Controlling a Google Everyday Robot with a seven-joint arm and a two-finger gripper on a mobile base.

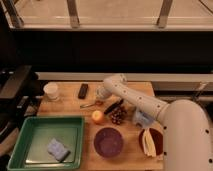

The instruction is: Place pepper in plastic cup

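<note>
The pepper (95, 104) is a small slim orange-red piece lying on the wooden table (67, 107), left of centre. My gripper (102, 94) is at the end of the white arm (135, 100), just above and behind the pepper. The pale blue plastic cup (141, 118) stands right of the pine cone (118, 117), partly behind the arm. It is well to the right of the gripper.
A round yellow-orange fruit (97, 116) lies just in front of the pepper. A dark slim object (114, 106), a black remote (83, 90) and a white cup (50, 91) are nearby. A purple bowl (108, 141), a dark red bowl (151, 142) and a green tray (30, 145) holding a sponge (57, 148) sit in front.
</note>
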